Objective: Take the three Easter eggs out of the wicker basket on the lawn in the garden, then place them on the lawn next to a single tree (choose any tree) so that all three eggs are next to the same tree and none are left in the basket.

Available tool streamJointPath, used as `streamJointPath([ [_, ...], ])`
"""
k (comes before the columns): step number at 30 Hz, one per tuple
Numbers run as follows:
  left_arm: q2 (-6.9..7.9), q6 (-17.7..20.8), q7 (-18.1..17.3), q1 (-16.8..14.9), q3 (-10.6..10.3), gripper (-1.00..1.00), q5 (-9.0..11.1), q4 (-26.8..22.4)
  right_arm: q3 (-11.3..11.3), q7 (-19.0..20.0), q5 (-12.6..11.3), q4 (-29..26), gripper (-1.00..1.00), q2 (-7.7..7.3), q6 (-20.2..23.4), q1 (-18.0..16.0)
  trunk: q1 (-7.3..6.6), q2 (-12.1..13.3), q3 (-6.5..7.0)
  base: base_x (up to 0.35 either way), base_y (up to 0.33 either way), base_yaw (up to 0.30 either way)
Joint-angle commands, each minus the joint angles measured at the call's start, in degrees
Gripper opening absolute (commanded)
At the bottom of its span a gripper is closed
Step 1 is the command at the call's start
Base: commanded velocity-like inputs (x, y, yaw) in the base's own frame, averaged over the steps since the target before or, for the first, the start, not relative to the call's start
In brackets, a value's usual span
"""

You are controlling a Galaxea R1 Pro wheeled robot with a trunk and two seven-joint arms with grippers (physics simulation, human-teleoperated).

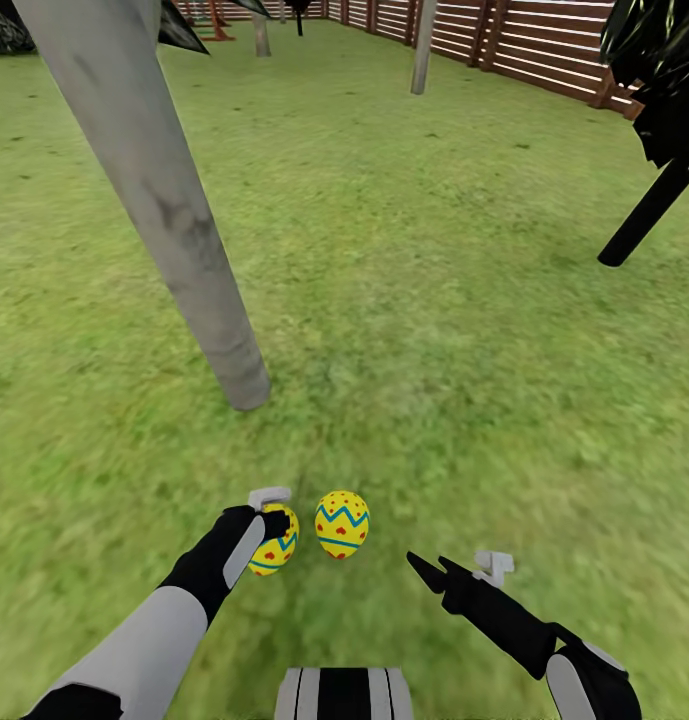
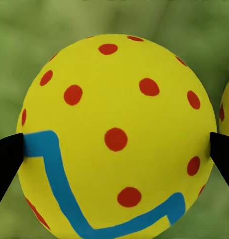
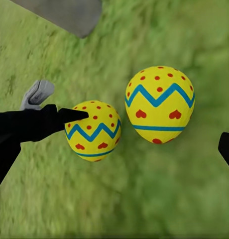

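Two Easter eggs sit near the pale tree trunk (image 1: 149, 200): one egg (image 1: 341, 523) free on the lawn (image 1: 464, 350), the other egg (image 1: 274, 540) clamped in the left gripper (image 1: 272, 523); right gripper (image 1: 429, 572) open, empty; third egg and basket unaccounted for.

You see the mottled green lawn (image 1: 434, 330) bearing a yellow zigzag-banded egg (image 1: 341, 523) near the pale grey tree trunk (image 1: 174, 220).

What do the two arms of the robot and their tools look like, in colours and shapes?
Each arm has a light grey forearm segment followed by a black wrist section. The left tool and the right tool have black, tapering, pointed fingers. A small pale grey bracket-shaped piece sits on each wrist. No cables or markings are visible.
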Motion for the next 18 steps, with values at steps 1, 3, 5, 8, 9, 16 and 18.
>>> streamJointPath([
  [1,0.04,0.1,0.5,0.0,-0.2,-1.00,0.6,-0.1,-0.1,0.1,-0.4,0.0,1.00,0.02,0.4,0.0,-0.01,0.0,-0.04,0.000,0.000,0.000],
  [3,0.04,0.0,0.6,0.0,-0.2,-1.00,0.6,-0.1,-0.1,0.1,-0.4,0.0,1.00,0.02,0.4,0.0,-0.01,0.0,-0.04,0.000,0.000,0.000],
  [5,0.04,0.0,0.6,0.0,-0.2,-1.00,0.6,-0.2,-0.1,0.1,-0.4,0.0,1.00,0.02,0.4,0.0,-0.01,0.0,-0.04,0.000,0.000,0.000],
  [8,0.04,0.0,0.5,0.0,-0.3,-1.00,0.6,-0.2,-0.2,0.1,-0.4,0.0,1.00,0.02,0.4,0.0,-0.01,0.0,-0.04,0.000,0.000,0.000],
  [9,0.04,0.0,0.6,0.0,-0.3,-1.00,0.6,-0.2,-0.1,0.1,-0.4,0.0,1.00,0.02,0.4,0.0,-0.01,0.0,-0.04,0.030,0.000,0.000],
  [16,0.04,0.0,0.6,0.0,-0.3,-1.00,0.5,-0.2,-0.1,0.1,-0.4,0.0,1.00,0.02,0.4,0.0,-0.01,0.0,-0.04,0.145,0.000,0.000],
  [18,0.04,0.0,0.6,0.0,-0.3,-1.00,0.5,-0.3,-0.1,0.1,-0.4,0.0,1.00,0.02,0.4,0.0,-0.01,0.0,-0.04,0.037,0.000,0.000],
])
